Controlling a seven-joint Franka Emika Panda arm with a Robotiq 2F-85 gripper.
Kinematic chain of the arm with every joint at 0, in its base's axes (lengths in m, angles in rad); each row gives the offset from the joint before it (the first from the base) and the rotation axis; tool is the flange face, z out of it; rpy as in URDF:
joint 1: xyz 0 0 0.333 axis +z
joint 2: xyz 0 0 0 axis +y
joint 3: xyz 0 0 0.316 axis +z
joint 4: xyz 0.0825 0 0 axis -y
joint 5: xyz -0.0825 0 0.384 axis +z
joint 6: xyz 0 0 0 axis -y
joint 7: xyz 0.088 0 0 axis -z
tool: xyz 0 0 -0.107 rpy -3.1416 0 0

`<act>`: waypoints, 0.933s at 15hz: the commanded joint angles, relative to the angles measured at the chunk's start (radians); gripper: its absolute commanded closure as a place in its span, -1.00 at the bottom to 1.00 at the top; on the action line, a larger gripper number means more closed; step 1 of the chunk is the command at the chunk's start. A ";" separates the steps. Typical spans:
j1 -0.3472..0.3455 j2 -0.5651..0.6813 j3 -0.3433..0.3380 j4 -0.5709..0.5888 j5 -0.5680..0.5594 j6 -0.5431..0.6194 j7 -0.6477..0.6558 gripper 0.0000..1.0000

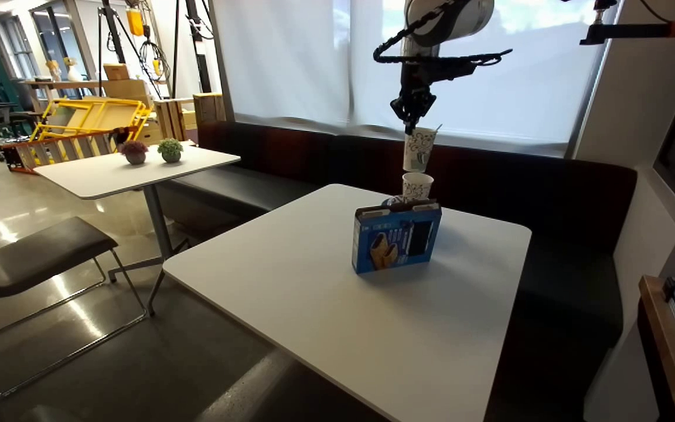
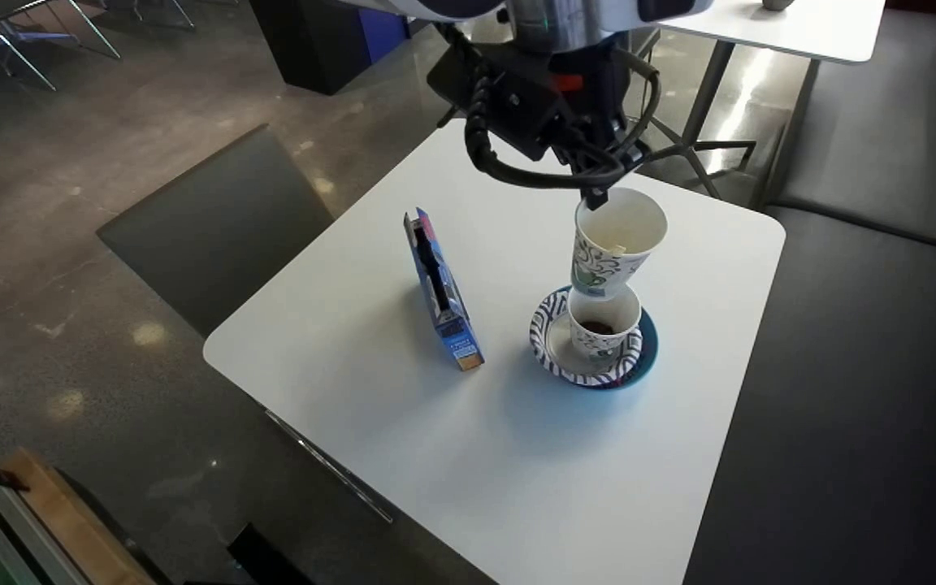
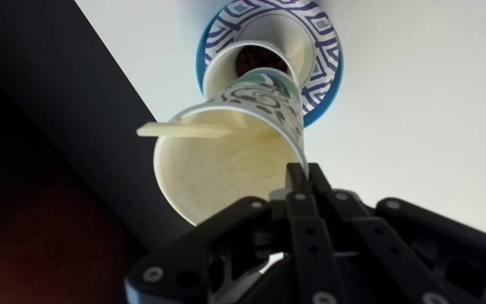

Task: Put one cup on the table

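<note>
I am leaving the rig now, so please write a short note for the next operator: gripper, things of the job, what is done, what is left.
Gripper: shut on the rim of a paper cup that holds a pale stick.
Things: the paper cup hangs above a second cup, which stands on a patterned plate atop a blue dish on the table. A blue box stands nearby.
Done: the paper cup is gripped and off the table.
Left: set it on the table and open the gripper. I would move it sideways first; straight down, it would probably meet the second cup.
</note>
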 commanded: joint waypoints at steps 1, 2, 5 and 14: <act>0.018 -0.089 0.044 -0.142 0.011 0.124 -0.078 0.98; 0.028 -0.104 0.056 -0.176 0.001 0.169 -0.098 0.98; 0.054 -0.118 0.099 -0.240 -0.003 0.271 -0.178 0.98; 0.148 -0.029 0.136 -0.228 -0.075 0.346 -0.185 0.91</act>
